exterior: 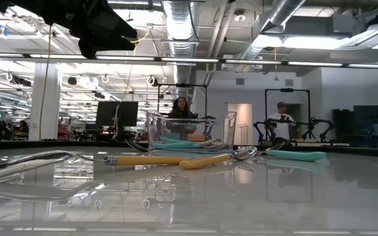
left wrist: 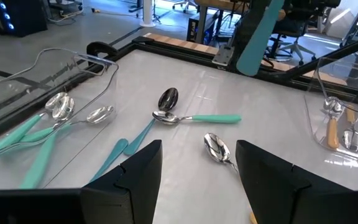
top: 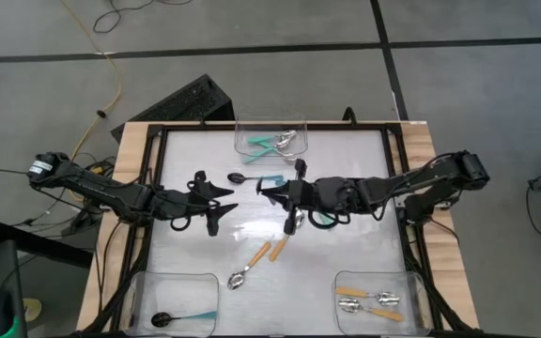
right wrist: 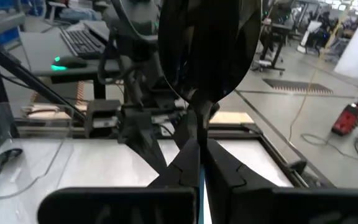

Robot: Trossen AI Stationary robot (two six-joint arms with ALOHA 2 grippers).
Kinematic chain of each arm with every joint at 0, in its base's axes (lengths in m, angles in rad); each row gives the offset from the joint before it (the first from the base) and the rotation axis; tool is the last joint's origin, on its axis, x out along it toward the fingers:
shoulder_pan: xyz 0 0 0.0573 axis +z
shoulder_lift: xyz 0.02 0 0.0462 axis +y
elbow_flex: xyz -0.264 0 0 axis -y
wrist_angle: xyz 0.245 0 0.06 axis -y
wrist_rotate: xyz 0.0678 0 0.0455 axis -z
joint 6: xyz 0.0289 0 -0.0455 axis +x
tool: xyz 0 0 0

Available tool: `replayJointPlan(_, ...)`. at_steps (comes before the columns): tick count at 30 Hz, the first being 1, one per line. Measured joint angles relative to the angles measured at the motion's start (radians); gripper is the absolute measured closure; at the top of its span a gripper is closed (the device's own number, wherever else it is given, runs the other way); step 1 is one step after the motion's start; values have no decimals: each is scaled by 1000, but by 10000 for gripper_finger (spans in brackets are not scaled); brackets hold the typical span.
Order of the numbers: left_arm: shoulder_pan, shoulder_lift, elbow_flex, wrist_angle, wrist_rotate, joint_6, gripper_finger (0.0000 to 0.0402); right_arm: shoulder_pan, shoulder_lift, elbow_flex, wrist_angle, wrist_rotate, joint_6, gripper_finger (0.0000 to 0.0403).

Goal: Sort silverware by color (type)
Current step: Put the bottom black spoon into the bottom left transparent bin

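Observation:
My right gripper hangs over the table's middle, shut on a black-bowled, teal-handled spoon. My left gripper hovers open just to its left with nothing between its fingers. Below them, a black-bowled teal spoon and a silver-bowled teal spoon lie flat on the table, bowls together. A silver-bowled spoon lies closer to my left gripper. Two orange-handled spoons lie nearer the front edge. My right gripper pinches the spoon's teal handle between its two fingers, which come roughly level from the table's right. The black bowl stands up above the fingertips. The handle's free end slants down below them, and the spoon is lifted clear of the table.
Three clear bins stand on the table. The far middle one holds teal-handled silver spoons, the near left one a black-bowled teal spoon, the near right one orange-handled spoons. A black rail frames the table. People stand in the room behind.

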Motion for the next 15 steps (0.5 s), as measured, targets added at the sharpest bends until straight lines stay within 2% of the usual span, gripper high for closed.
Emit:
replayJointPlan(7, 0, 0, 0, 4, -2, 0, 212, 0, 3, 0, 28, -4, -31, 376)
replayJointPlan(15, 0, 0, 0, 12, -5, 2, 212, -1, 131, 1, 221, -53, -108, 376)
